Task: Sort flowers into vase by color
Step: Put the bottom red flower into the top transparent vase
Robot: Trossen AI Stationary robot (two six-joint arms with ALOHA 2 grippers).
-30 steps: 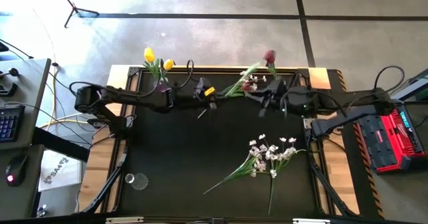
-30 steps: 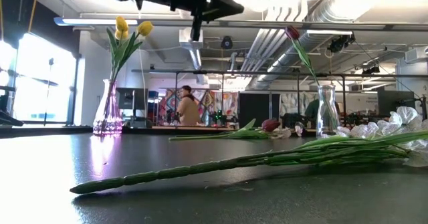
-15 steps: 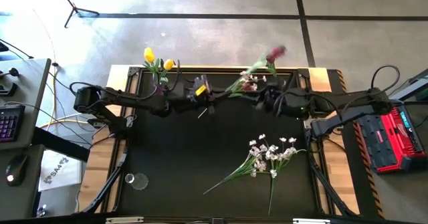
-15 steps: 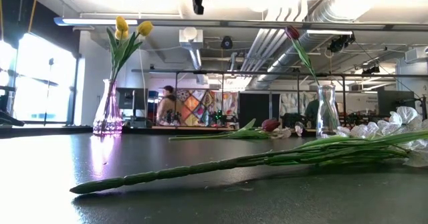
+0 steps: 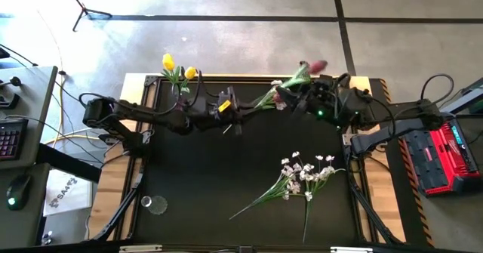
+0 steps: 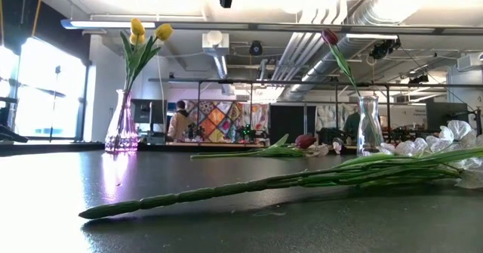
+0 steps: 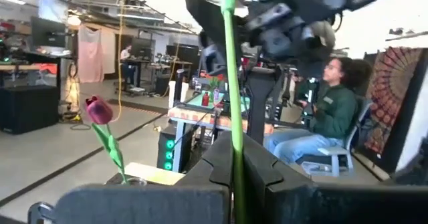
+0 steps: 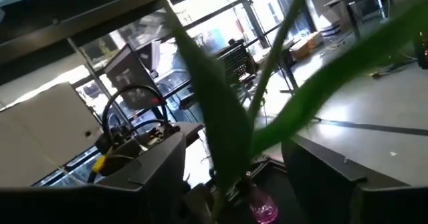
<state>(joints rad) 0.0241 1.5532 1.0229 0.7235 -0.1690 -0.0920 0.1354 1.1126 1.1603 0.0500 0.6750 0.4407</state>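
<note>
Flowers lie and stand in four places about the black table [image 5: 226, 177]. Two yellow tulips [image 6: 143, 32] stand in a purple-tinted vase [image 6: 121, 124] at the far left corner. One dark red tulip [image 6: 330, 37] stands in a clear vase [image 6: 367, 126] further right along the far edge, and the white sprays [image 5: 306, 170] lie flat on the near right part of the table, well apart from both vases.

Between the vases, both arms meet above the far edge. The left gripper [image 5: 290, 98] has a red tulip [image 5: 317, 65] by its green stem [image 8: 231, 144], which runs between its two dark fingers [image 8: 150, 167]; the fingers look closed about it. The right gripper [image 5: 234, 117] is just beside it, with a green stem [image 7: 231, 117] standing between its fingers [image 7: 221, 164], which are wide apart. A small clear glass [image 5: 155, 204] sits near the left front corner.
</note>
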